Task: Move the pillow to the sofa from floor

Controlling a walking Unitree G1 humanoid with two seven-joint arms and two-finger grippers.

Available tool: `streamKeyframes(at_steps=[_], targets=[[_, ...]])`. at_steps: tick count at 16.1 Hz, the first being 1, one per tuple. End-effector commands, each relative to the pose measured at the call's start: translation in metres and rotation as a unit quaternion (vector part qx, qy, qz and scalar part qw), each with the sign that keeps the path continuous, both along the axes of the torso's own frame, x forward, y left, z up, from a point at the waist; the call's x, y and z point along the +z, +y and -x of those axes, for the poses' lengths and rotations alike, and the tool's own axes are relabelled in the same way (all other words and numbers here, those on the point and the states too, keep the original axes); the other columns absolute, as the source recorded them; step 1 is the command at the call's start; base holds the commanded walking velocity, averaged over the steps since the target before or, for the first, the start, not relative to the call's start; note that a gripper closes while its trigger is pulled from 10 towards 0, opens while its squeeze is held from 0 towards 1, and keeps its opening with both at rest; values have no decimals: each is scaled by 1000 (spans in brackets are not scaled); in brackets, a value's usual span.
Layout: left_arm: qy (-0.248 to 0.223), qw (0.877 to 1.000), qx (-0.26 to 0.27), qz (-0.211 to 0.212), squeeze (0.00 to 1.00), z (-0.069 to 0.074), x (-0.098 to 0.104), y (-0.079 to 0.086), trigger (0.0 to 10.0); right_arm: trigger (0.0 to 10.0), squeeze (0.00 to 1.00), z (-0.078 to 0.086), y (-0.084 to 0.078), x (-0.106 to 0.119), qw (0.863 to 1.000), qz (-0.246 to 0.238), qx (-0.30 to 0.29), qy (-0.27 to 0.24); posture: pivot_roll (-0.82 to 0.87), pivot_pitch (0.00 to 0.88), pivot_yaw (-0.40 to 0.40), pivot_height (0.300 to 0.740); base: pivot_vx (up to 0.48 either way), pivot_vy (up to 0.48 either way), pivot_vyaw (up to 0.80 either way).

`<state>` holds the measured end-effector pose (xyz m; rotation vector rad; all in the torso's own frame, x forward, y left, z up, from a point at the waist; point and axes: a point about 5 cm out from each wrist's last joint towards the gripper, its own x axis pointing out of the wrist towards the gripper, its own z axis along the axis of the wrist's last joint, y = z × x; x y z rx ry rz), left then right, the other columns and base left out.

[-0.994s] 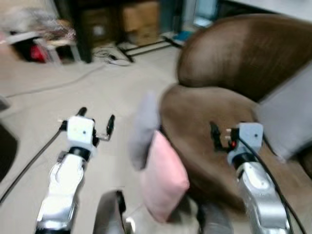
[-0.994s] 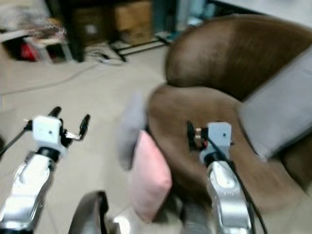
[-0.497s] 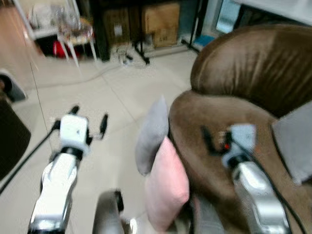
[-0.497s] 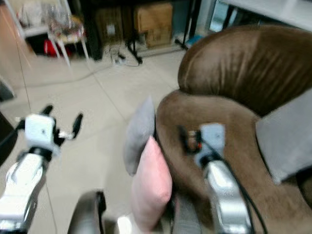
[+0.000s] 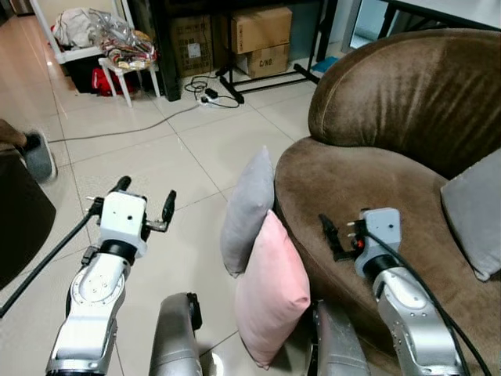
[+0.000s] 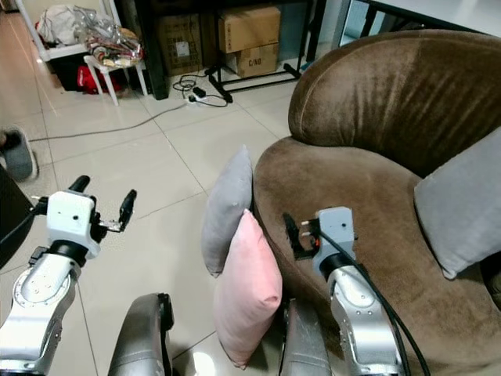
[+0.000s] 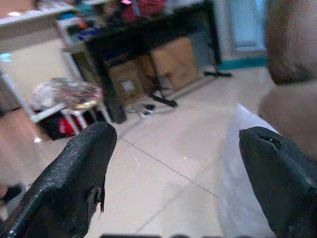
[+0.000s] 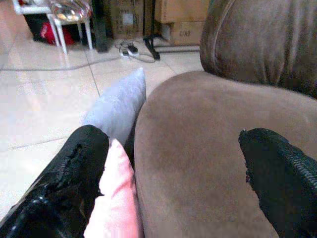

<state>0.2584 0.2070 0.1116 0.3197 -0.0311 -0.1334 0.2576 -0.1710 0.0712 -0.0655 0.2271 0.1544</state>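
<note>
Left eye view: pink pillow (image 5: 271, 298) and grey pillow (image 5: 248, 210) stand on floor (image 5: 156, 164), propped against sofa (image 5: 368, 188) front. Left claw (image 5: 145, 205) spread, empty, raised over floor; right claw (image 8: 163, 183) spread, empty, above seat.

pink pillow (image 5: 272, 290): I see it upright on floor (image 5: 141, 157), leaning on sofa (image 5: 368, 180) front | grey pillow (image 5: 249, 210): upright just behind it, touching, also against sofa
</note>
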Motion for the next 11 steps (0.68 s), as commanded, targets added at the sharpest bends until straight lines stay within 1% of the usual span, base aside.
streamKeyframes(at_steps=[1,3,4,7,9,10,11], targets=[[18,999,-22,-17,545,1,-8,-2,10000,10000,0,-4,-1,-3,1000,6,-5,10,-72,3,-5,516,0,0,0],[36,998,-36,-27,545,6,-15,-1,10000,10000,0,-5,2,-13,999,20,7,36,-79,30,-3,501,0,0,0],[39,998,-38,-25,545,7,-16,-1,10000,10000,0,-5,3,-16,999,25,9,43,-80,32,-3,496,0,0,0],[53,997,-55,-19,553,15,-23,-6,10000,10000,0,-3,9,-28,997,30,29,66,-90,89,1,466,0,0,0],[53,996,-74,-13,553,20,-19,-11,10000,10000,0,-1,13,-32,995,30,42,82,-87,127,1,451,0,0,0],[55,994,-88,-14,553,21,-18,-13,10000,10000,0,-3,20,-35,994,11,59,91,-80,151,-4,451,0,0,0],[61,993,-101,-13,549,24,-18,-14,10000,10000,1000,-5,27,-38,992,0,72,101,-77,164,-4,451,0,0,0]])
